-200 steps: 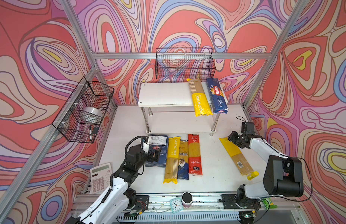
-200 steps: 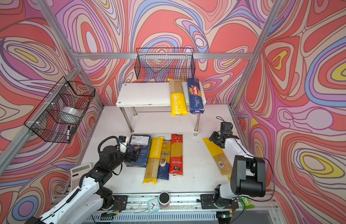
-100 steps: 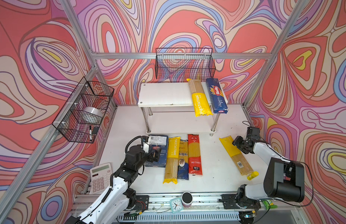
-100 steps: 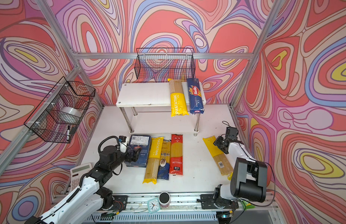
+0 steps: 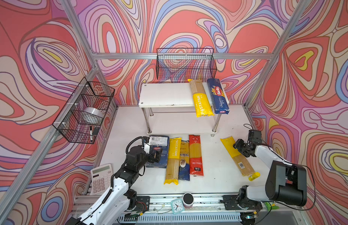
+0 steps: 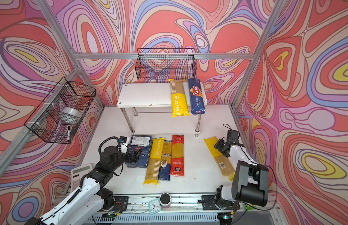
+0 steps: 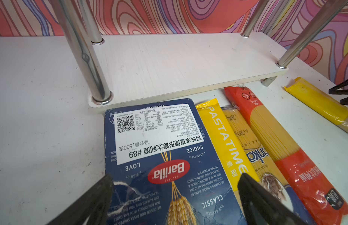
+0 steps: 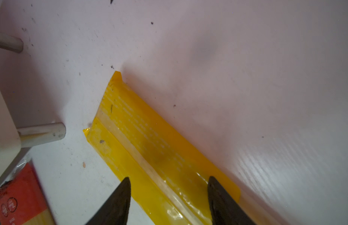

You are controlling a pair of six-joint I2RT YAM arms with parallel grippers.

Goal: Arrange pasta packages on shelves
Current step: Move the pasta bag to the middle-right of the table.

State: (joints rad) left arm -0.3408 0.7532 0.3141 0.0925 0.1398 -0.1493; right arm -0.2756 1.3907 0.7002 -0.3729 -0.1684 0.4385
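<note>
- A white two-tier rack on four chrome legs [image 5: 165, 95] stands at the back of the white tabletop [image 5: 214, 167], below a black wire basket [image 5: 185, 64] hung on the wall.
- At the right end of its top board lie a yellow PASTATIME spaghetti bag [image 5: 201, 101] and, just beside it, a slim blue Barilla spaghetti box [image 5: 218, 96]. Both overhang the front edge.
- Four packs lie side by side in a row on the table in front of the rack:
  - a wide dark blue Barilla box [image 5: 164, 155] (its white label reads upside down in the left wrist view)
  - a second yellow PASTATIME bag [image 5: 174, 155]
  - a dark blue bag with a clear window [image 5: 184, 167]
  - a red spaghetti bag [image 5: 195, 155]
- Their far ends come up to the rack's lower board [image 7: 179, 64].
- The left gripper [image 5: 157, 155] hangs well above the wide box.
  - Its jaws are spread wide, with one black fingertip [image 7: 105, 187] above each long edge of the box.
  - They do not press on it.
- A long yellow-and-clear spaghetti pack [image 5: 242, 165] lies alone and diagonally on the right side of the table, well apart from the row.
- The right gripper [image 5: 235, 145] sits over the yellow part of that pack.
  - Its jaws are partly apart and its tips are above the wrapper.
  - It grips nothing.
</note>
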